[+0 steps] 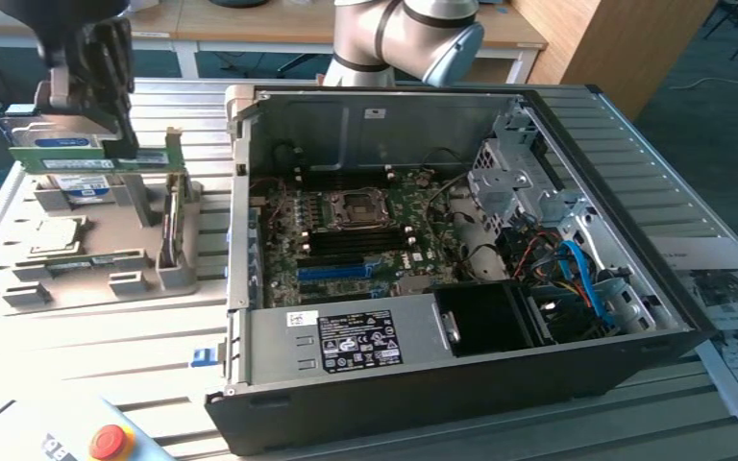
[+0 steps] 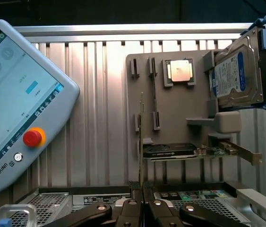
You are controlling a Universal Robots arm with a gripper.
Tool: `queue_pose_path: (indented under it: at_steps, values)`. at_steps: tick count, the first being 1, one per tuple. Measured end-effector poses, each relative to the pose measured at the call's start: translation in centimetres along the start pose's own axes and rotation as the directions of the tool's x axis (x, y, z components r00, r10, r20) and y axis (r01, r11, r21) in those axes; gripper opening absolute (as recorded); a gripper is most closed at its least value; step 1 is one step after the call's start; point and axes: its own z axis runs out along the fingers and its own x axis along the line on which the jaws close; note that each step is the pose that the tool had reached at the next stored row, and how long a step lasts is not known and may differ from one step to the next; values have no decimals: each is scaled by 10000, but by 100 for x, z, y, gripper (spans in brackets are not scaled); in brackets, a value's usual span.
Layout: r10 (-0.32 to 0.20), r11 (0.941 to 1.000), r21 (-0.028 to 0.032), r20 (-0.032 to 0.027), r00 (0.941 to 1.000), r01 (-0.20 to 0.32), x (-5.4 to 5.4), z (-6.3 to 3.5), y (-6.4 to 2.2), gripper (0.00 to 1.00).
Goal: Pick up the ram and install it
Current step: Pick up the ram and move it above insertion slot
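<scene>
Ribbed matt metal table (image 1: 87,346)

At exterior view's left of computer case (image 1: 472,375): parts tray (image 1: 100,226); ram (image 1: 68,158) above it, in end effector (image 2: 141,185).

Slatted table (image 1: 100,341); carries computer case (image 1: 446,396), grey fixture plate (image 1: 119,226), teach pendant (image 1: 81,434), papers (image 1: 734,307).

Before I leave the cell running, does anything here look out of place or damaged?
Nothing stands out. The ram sits straight in the shut jaws above the parts tray, the hard drive and processor rest in their holders, and the open computer case shows no damage.
</scene>
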Motion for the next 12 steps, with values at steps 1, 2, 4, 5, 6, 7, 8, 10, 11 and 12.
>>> queue_pose_path:
  at_steps: [1, 2, 4, 5, 6, 7, 8, 10, 11, 12]
  values:
    - [0, 10000, 1, 0, 10000, 0, 2, 0, -22, 12]
    - [1, 10000, 1, 1, 10000, -1, 5, -1, -43, 12]
    - [2, 10000, 0, 0, 10000, -2, 9, -3, -87, 12]
    - [1, 10000, 0, 1, 10000, -1, 12, -3, -109, 12]
    - [1, 10000, 1, 1, 10000, -1, 14, -4, -130, 12]
    - [1, 10000, 1, 1, 10000, -1, 17, -5, -152, 12]
    - [0, 10000, 0, 0, 10000, 0, 19, -6, -176, 12]
    - [-1, 10000, 0, 0, 10000, 1, 24, -7, -220, 12]
    - [1, 10000, 0, 0, 10000, -1, 27, -8, -242, 12]
    - [1, 10000, 0, 0, 10000, -1, 29, -9, -264, 12]
